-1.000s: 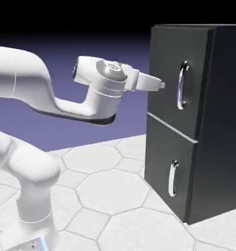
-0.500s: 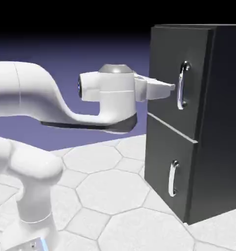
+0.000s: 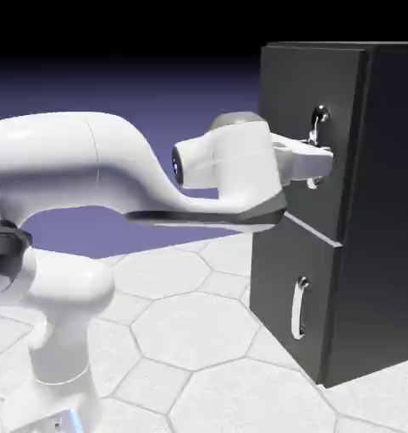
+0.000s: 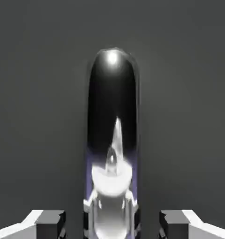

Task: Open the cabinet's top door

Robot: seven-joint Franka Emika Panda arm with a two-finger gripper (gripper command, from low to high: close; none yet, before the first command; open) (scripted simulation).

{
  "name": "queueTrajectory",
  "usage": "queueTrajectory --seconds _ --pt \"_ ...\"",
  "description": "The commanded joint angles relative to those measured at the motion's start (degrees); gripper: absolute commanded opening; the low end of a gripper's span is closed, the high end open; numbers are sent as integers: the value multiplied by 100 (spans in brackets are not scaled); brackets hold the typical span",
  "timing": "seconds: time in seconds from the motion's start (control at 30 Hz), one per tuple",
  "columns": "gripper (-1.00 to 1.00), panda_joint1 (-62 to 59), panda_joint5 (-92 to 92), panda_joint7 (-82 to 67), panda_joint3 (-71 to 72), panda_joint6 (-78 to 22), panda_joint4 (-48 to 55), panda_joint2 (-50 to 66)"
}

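The black cabinet [image 3: 394,211] stands at the exterior view's right, and its top door [image 3: 288,93] looks flush with the front. My gripper [image 3: 316,156] reaches to the right and sits on the door's vertical chrome handle [image 3: 320,114], covering the handle's lower part. In the hand view the handle [image 4: 112,102] runs up the middle over the dark door panel [image 4: 35,93]. My gripper [image 4: 112,224] is open around the handle, with one grey fingertip [image 4: 50,219] left of it and the other right of it.
Below the top door is the shorter lower door [image 3: 279,271] with its own small chrome handle [image 3: 299,306], shut. My white arm spans the exterior view's left and middle above the hexagon-tiled floor [image 3: 182,330].
Over the last second the hand moved right from short of the cabinet to the top door's handle. The jaws are open around it. The door has not moved.
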Motion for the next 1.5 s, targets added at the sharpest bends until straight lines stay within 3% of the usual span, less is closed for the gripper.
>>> queueTrajectory --seconds 0.0,0.4,0.8,1.13,1.47 --pt "-100 -207 156 -32 180 -112 -148 -11" --pt "-100 -2327 2716 -857 2616 -1601 -1823 -702" --pt "-100 -2776 5690 -1631 5035 -3629 -2611 -1471" --pt "-100 -2772 7845 -1651 7111 -5704 -2197 -1040" --pt "-100 -3676 9458 -1304 9187 -7972 -720 294"
